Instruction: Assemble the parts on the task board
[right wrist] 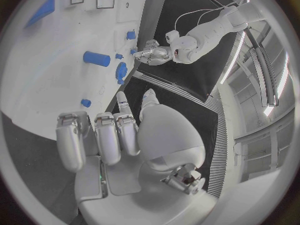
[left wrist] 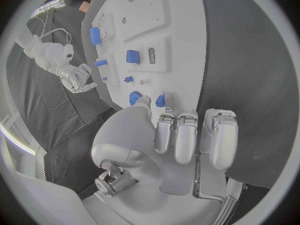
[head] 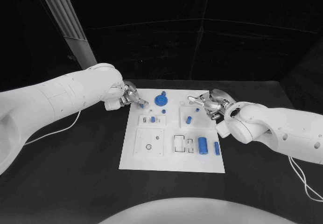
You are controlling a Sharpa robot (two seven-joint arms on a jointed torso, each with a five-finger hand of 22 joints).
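The left hand (head: 128, 99), its fingers apart and nothing held, is seen at the board's (head: 135, 158) far left corner, nearest the small blue peg (head: 142, 106) just beside its fingertips.

A matte black table (head: 74, 186) fills the scene. A thin white cable (head: 57, 130) lies across its left part, another thin white cable (head: 304, 179) at its near right. A ribbed grey post (head: 72, 30) rises far left.
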